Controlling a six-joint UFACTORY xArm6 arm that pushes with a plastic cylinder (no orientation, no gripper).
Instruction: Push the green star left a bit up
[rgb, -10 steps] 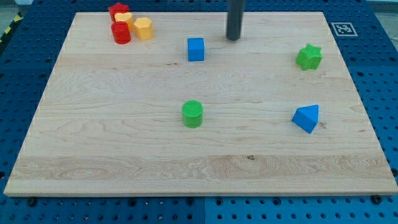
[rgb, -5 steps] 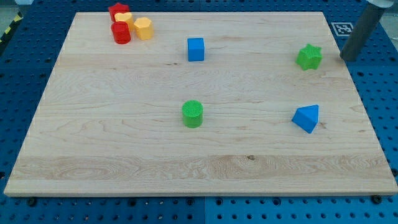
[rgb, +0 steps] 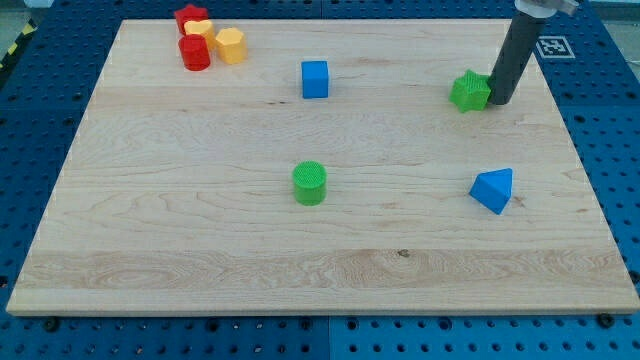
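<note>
Camera view: my tip (rgb: 497, 101), holding nothing, touches the one green star (rgb: 469, 91) from the right.

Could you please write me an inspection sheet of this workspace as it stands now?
Surface: wooden board on a blue pegboard bench.
Job's things: green star near the view's upper right.
Clutter: blue cube; green cylinder; blue triangular block; a cluster of two red and two yellow blocks at the view's top left.
Grippers: none; my tip sits against the star's right side.
Cables: nothing seen.
Surroundings: a printed marker tag by the board's top right corner.
</note>
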